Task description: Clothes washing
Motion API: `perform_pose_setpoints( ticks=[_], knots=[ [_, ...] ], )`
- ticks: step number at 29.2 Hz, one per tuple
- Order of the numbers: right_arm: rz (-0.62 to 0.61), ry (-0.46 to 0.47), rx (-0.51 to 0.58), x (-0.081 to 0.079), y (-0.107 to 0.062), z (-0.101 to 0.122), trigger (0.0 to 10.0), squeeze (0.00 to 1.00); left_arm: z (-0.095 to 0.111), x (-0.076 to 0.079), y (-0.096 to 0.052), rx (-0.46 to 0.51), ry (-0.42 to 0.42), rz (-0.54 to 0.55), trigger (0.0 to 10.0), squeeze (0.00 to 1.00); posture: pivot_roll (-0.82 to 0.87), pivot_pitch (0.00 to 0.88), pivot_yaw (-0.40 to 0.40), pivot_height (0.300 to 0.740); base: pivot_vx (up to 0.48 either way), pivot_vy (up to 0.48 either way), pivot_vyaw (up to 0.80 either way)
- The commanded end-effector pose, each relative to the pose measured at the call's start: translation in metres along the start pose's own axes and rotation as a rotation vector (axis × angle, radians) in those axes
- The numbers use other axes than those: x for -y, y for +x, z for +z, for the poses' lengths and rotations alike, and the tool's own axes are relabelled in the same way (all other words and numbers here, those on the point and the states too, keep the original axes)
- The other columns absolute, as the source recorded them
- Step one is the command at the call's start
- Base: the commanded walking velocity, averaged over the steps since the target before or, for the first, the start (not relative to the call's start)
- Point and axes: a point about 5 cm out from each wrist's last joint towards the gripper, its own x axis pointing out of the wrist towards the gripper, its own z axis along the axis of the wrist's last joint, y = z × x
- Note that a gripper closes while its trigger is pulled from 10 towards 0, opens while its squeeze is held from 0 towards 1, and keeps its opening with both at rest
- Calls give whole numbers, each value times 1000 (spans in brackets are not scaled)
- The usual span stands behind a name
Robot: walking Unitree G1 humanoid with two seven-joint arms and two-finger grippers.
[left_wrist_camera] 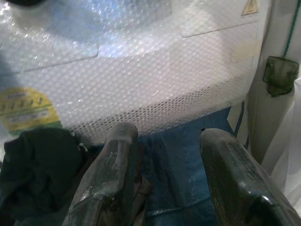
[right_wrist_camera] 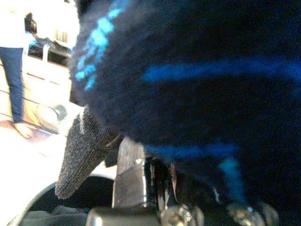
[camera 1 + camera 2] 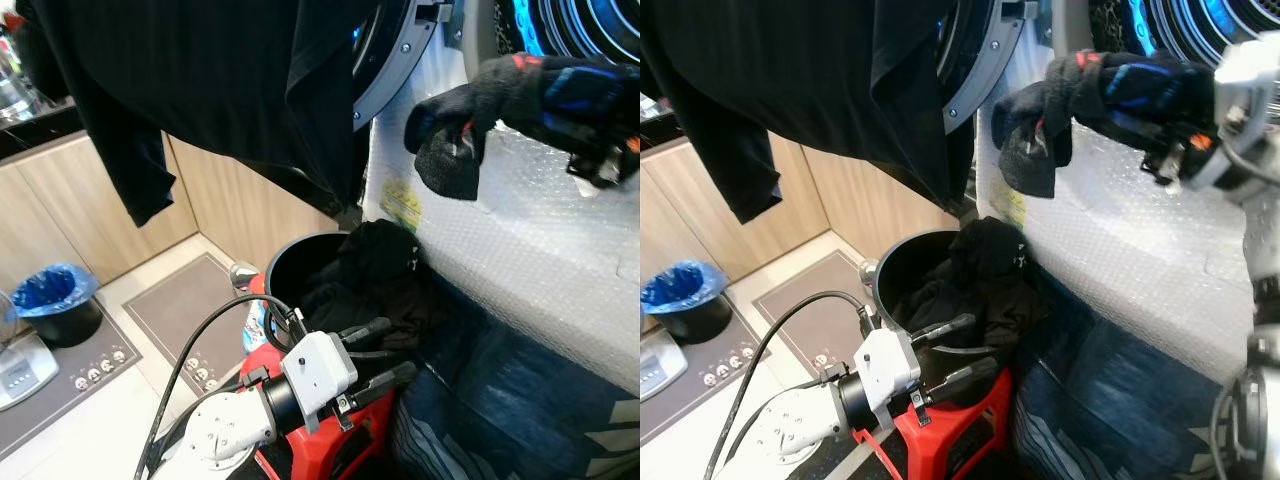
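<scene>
- The right gripper (image 3: 1175, 150) is raised in front of the washing machine (image 3: 1160, 230), just below the lit drum opening (image 3: 1200, 30). Its fingers are clamped on a bundle of dark socks (image 3: 1110, 95) with blue stripes and a red trim.
- One grey-toed sock end (image 3: 1030, 160) hangs limp from that bundle, dangling against the machine's front panel.
- The machine's front is wrapped in bubble film (image 3: 530, 230); a yellow-green label (image 3: 402, 203) shows through it low on the panel.
- The left gripper (image 3: 385, 352) sits low, over the edge of the black bucket (image 3: 290, 268). Its two fingers stand apart with nothing between them, pointing towards the base of the machine.
- The bucket stands on a red stool (image 3: 960, 430) and holds dark clothes (image 3: 375, 275), piled above the rim and leaning against the machine.
- A large black garment (image 3: 220, 80) hangs across the upper part of the scene, draped over the open round door (image 3: 395, 55).
- A big blue plastic bag is on the floor at the foot of the machine, beside the stool.
- A bin with a blue liner (image 3: 55, 300) stands on a grey floor mat (image 3: 70, 370) to the left, in front of wooden cabinets (image 3: 60, 210).
- In the right wrist view, a person's leg in jeans (image 2: 14, 75) is visible in the background.
</scene>
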Motion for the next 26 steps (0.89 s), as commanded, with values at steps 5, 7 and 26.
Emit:
perform_pose_setpoints(
  ticks=[5, 7, 26],
  knots=[
    [-92, -34, -46, 18, -5, 19, 10000, 0, 5, 7, 1, 11, 3, -2, 10000, 0, -59, 175, -55, 740, 0, 0, 0],
    [-116, -38, -50, 22, -9, 24, 10000, 0, 5, 9, 1, 12, -4, 3, 10000, 0, -58, 177, -59, 740, 0, 0, 0],
    [-733, -157, -343, 57, -11, 42, 10000, 0, 4, 23, 1, 8, -56, 18, 10000, 0, -79, 186, -83, 740, 0, 0, 0]
  ],
)
